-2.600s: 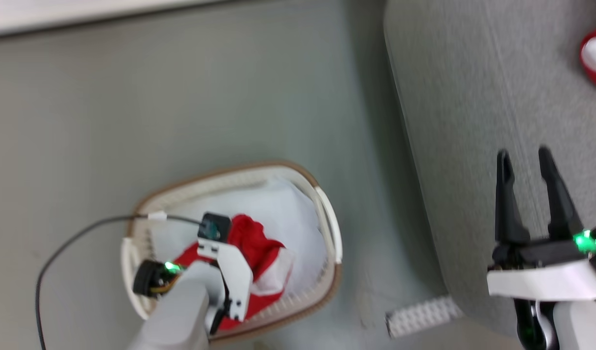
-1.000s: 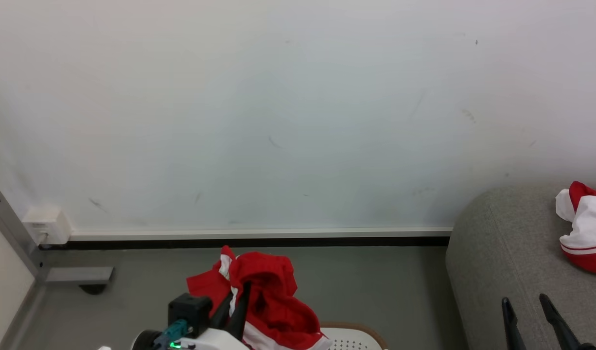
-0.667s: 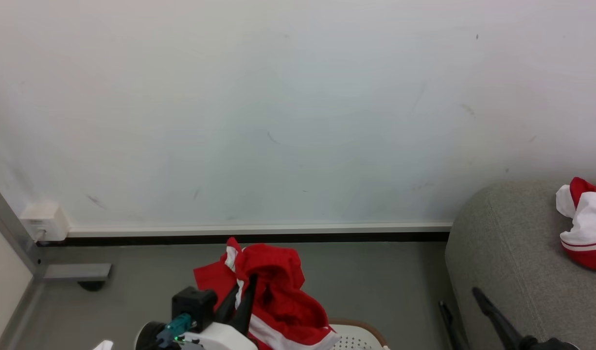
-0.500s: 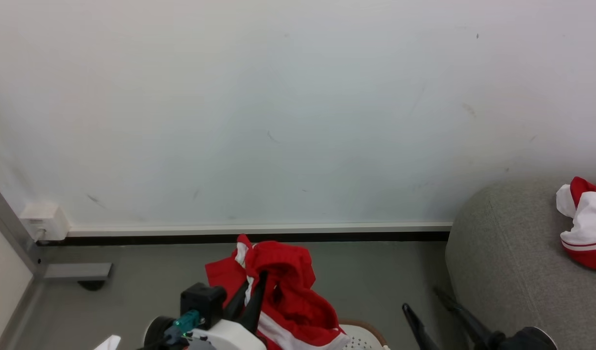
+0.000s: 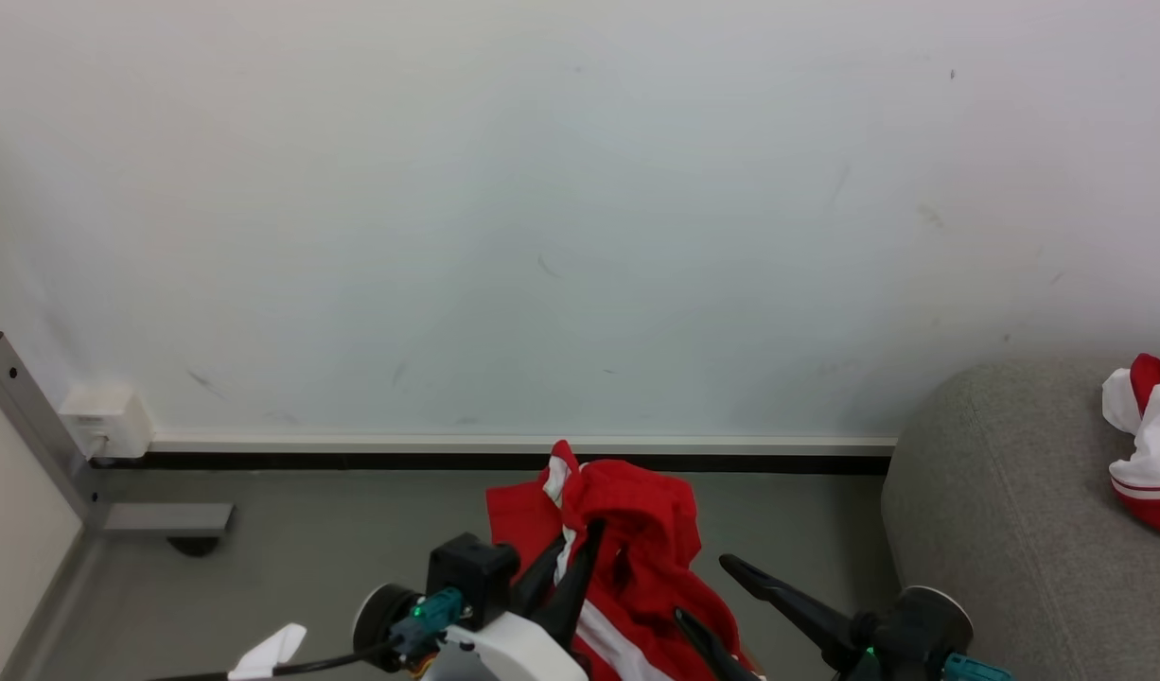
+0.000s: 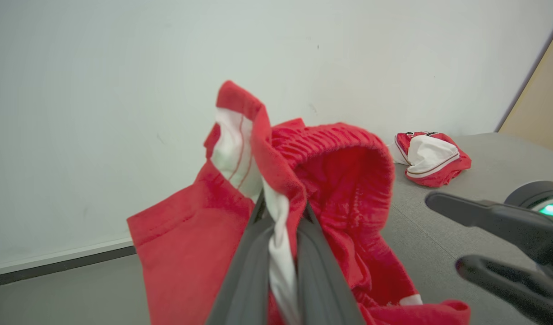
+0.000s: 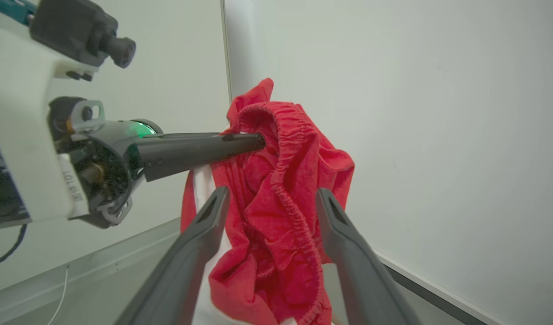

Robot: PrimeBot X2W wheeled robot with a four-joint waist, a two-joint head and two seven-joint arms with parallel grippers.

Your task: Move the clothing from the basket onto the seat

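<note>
A red garment with white trim, part of the clothing [image 5: 637, 539], hangs in the air above the floor, with my left gripper [image 5: 580, 544] shut on it. The left wrist view shows the cloth [image 6: 339, 171] pinched between the two closed fingers. My right gripper [image 5: 703, 588] stands open just right of it, pointing left. In the right wrist view the fabric [image 7: 281, 180] hangs between the spread fingers of the right gripper [image 7: 273, 194]. The grey seat [image 5: 1015, 492] is at the right, with another red and white garment [image 5: 1143, 454] lying on it. The basket is almost out of view.
A white wall with a pale baseboard runs behind the grey floor [image 5: 334, 530]. A grey metal frame leg [image 5: 31, 416] with a foot and a white socket box [image 5: 102, 416] stand at the left. A beige panel [image 6: 542, 99] rises beyond the seat.
The garment was lifted out of the basket as the head view rose. Over the last second my left gripper carried it to the right, and my right gripper swung left from the seat toward it.
</note>
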